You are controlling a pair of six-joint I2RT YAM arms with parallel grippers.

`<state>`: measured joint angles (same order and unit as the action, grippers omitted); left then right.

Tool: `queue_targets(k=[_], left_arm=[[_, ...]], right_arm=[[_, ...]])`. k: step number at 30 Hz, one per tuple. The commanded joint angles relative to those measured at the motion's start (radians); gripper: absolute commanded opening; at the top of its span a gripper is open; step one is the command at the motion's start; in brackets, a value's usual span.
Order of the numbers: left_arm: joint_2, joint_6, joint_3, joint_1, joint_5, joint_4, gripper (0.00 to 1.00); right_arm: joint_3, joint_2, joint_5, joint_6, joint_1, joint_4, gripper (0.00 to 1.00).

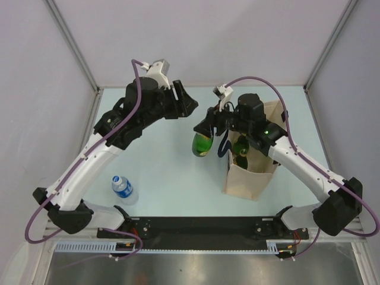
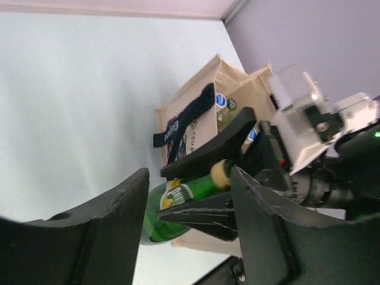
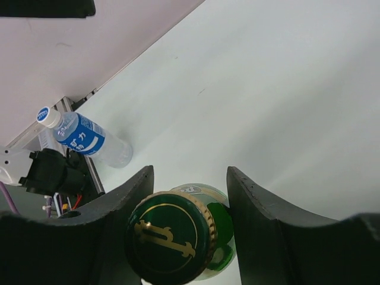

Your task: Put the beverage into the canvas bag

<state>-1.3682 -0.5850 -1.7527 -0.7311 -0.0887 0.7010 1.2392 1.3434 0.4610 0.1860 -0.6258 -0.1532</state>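
Note:
The beverage, a green glass bottle [image 1: 203, 144] with a gold-edged cap [image 3: 169, 246], hangs above the table just left of the canvas bag [image 1: 252, 175]. My right gripper [image 1: 209, 126] is shut on the bottle's upper part; in the right wrist view its fingers [image 3: 246, 196] flank the cap. My left gripper [image 1: 189, 102] is open and empty. In the left wrist view the bottle [image 2: 178, 202] shows between the open left fingers [image 2: 127, 196], with the beige bag [image 2: 190, 119] and its navy handle behind. The bag stands upright.
Other bottles [image 1: 240, 147] stand inside the bag, caps [image 2: 221, 100] showing at its mouth. A clear water bottle [image 1: 123, 188] with a blue label stands on the table at the near left, also in the right wrist view [image 3: 89, 139]. Walls enclose the table.

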Motion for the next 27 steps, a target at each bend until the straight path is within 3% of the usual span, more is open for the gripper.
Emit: queue_targets(k=[1,6,12,27], left_arm=[[0.112,0.010,0.116,0.018,-0.042,-0.092,0.66],[0.205,0.020,0.296,0.029,-0.043,-0.190,0.74],[0.265,0.014,0.415,0.047,-0.026,-0.241,0.75],[0.282,0.008,0.502,0.091,0.035,-0.274,0.75]], right_arm=[[0.081,-0.090,0.044,0.046,0.037,0.127,0.00],[0.095,-0.139,0.051,0.070,0.078,0.107,0.00],[0.129,-0.199,0.073,0.118,0.156,0.064,0.00],[0.183,-0.325,0.194,0.181,0.466,-0.104,0.00]])
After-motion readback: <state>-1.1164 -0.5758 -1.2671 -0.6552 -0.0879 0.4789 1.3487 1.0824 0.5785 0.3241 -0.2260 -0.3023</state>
